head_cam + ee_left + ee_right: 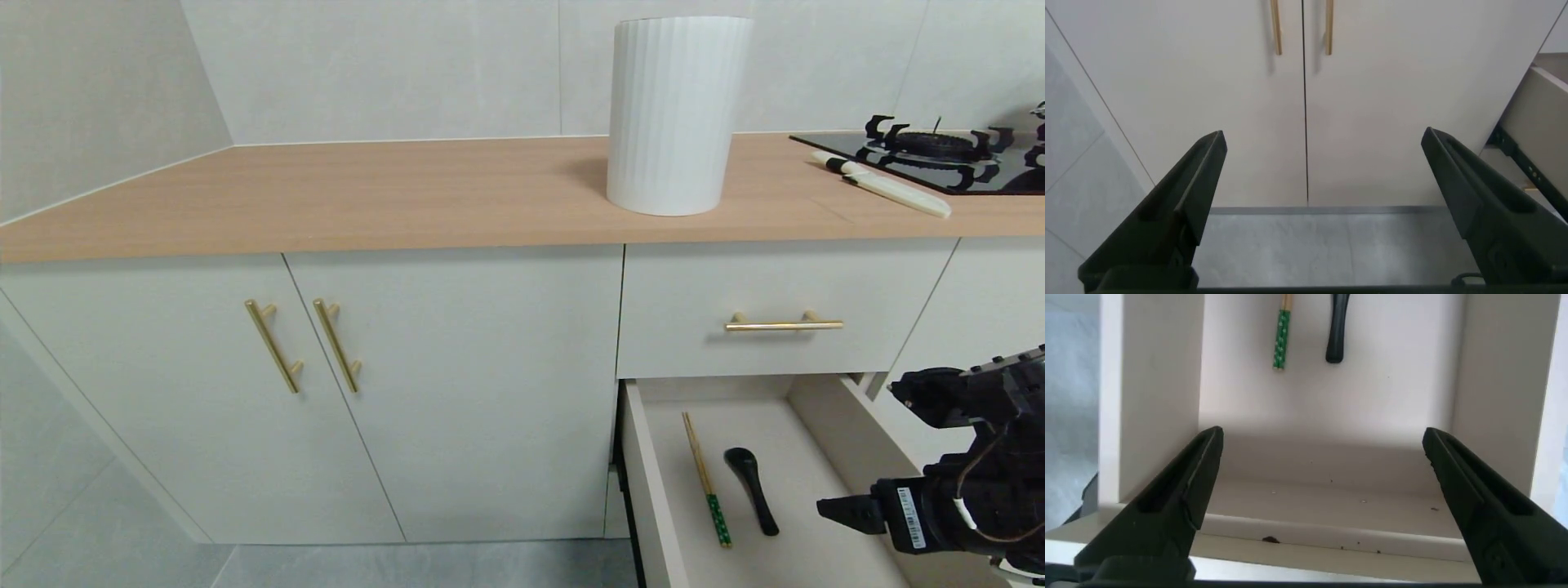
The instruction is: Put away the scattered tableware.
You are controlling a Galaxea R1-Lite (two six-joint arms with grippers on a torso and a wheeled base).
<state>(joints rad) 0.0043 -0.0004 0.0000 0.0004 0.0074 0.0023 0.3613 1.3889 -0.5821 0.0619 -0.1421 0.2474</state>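
Wood-topped counter (367, 196) carries what looks like a cream knife (886, 186), probably next for storing. Green-tipped wooden chopsticks (707, 482) and black spoon (752, 490) lie in the open white drawer (645, 482). The right end effector (886, 453) gapes empty at its front, and the left end effector (1323, 139) is likewise spread wide.

Wooden countertop (367, 196) with white ribbed canister (676, 114) and knife (886, 184); open drawer (649, 490) with chopsticks (706, 478), spoon (751, 488).

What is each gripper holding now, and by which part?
Nothing is held: the left gripper and the right gripper are both open and empty.
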